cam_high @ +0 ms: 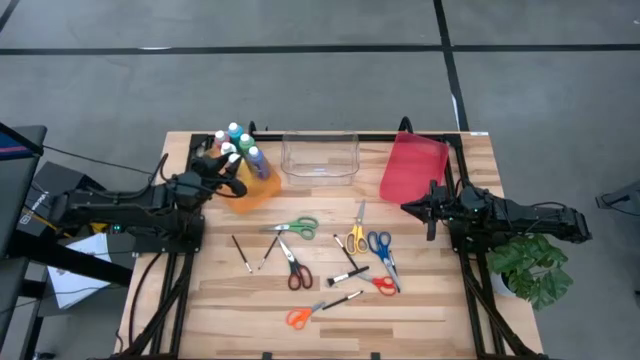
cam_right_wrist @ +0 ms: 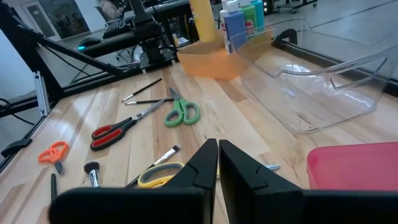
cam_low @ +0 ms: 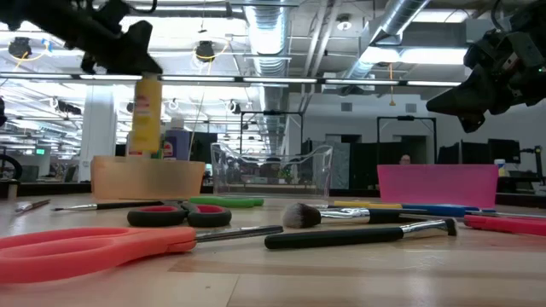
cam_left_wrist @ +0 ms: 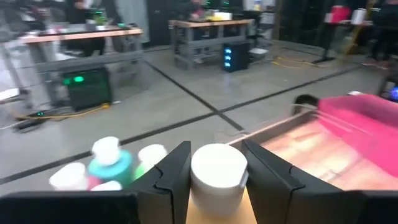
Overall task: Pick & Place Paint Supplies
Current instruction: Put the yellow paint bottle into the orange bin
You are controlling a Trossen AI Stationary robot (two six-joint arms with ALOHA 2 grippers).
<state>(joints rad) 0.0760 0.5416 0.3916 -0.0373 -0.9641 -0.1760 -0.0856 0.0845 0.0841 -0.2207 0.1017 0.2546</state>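
The left tool (cam_left_wrist: pixel 214 180) is clamped on a yellow paint bottle (cam_low: pixel 145 115) with a white cap, holding it upright in the air over the orange bin (cam_high: pixel 252 190), where other paint bottles (cam_high: pixel 240 145) already stand just beside it. This looks like the placing step for that bottle. The next move probably calls for lowering it straight down into a free spot among the others, then parting the fingers without tipping its neighbours. The right tool (cam_right_wrist: pixel 217 163) waits with its fingers together above the table's edge by the red bin (cam_high: pixel 412 167); scissors (cam_high: pixel 294 227) and paintbrushes (cam_high: pixel 346 274) lie on the table (cam_high: pixel 420 300) ahead of it, not yet picked up
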